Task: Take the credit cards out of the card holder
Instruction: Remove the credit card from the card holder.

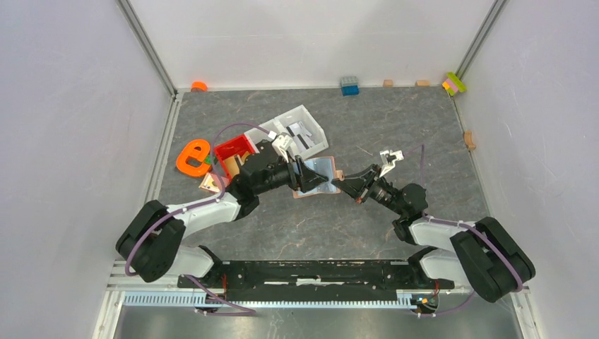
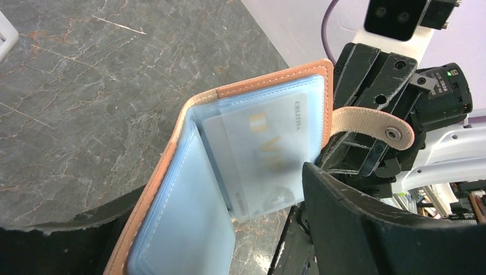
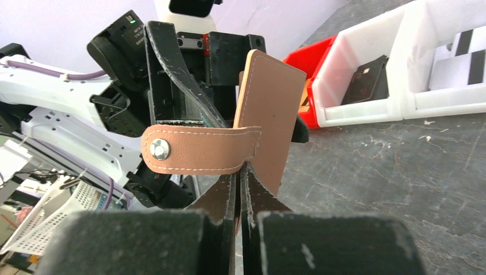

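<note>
The tan-brown card holder [image 1: 319, 169] is held off the table, open like a book, between my two grippers. My right gripper [image 1: 351, 191] is shut on the edge of its leather cover [image 3: 269, 109], just under the closing tab [image 3: 200, 150]. In the left wrist view the holder [image 2: 275, 80] shows pale blue sleeves. A pale credit card [image 2: 269, 149] with gold lettering sits in one sleeve, its lower end sticking out. My left gripper [image 2: 220, 189] stands open, with the holder's near flap between its wide-apart fingers [image 2: 372, 229]. Other cards lie in a white bin.
A red bin [image 1: 233, 150] and a white bin [image 1: 297, 127] with white-and-black cards stand just behind the left gripper. An orange letter shape [image 1: 192, 159] lies at the left. A blue block [image 1: 349, 85], coloured blocks [image 1: 454, 83] and wooden blocks [image 1: 469, 140] line the far and right edges.
</note>
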Robot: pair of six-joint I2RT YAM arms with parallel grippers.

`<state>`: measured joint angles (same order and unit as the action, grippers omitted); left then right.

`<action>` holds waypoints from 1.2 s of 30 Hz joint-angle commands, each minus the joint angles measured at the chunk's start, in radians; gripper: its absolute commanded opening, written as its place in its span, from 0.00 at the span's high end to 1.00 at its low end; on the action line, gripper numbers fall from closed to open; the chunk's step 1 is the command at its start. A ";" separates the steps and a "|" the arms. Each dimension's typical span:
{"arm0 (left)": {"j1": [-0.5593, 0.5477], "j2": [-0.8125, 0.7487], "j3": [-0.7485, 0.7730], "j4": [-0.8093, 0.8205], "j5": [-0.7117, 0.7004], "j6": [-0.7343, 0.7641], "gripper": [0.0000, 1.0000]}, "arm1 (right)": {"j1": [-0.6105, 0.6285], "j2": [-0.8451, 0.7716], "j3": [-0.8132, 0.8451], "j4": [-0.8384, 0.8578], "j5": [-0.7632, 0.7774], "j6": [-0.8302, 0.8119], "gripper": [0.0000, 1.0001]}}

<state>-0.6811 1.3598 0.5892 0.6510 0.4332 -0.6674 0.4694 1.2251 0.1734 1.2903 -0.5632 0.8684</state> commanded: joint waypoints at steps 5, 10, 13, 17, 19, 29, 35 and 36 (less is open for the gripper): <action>-0.005 0.025 0.000 0.081 0.057 -0.011 0.38 | 0.006 0.070 0.009 0.234 -0.076 0.107 1.00; -0.003 0.058 0.020 0.077 0.069 -0.030 0.88 | 0.006 0.087 0.005 0.287 -0.080 0.137 0.95; -0.003 0.049 0.018 0.067 0.053 -0.026 0.98 | 0.005 0.058 -0.002 0.237 -0.060 0.103 0.79; -0.003 0.031 0.015 0.032 0.017 -0.014 0.98 | 0.005 0.008 -0.010 0.154 -0.028 0.052 0.80; -0.003 0.029 0.015 0.027 0.014 -0.012 0.98 | 0.005 -0.005 -0.013 0.150 -0.026 0.042 0.86; -0.003 0.017 0.008 0.035 0.016 -0.011 0.98 | 0.005 -0.016 0.014 0.004 -0.003 -0.024 0.65; -0.003 0.026 0.015 0.030 0.018 -0.011 0.98 | 0.006 -0.015 0.007 0.041 -0.012 -0.017 0.80; -0.003 0.026 0.014 0.029 0.018 -0.012 0.98 | 0.005 -0.011 0.006 0.064 -0.018 -0.006 0.80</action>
<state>-0.6758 1.4036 0.5823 0.6571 0.4362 -0.6903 0.4706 1.2175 0.1654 1.2961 -0.5842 0.8658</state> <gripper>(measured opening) 0.121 0.220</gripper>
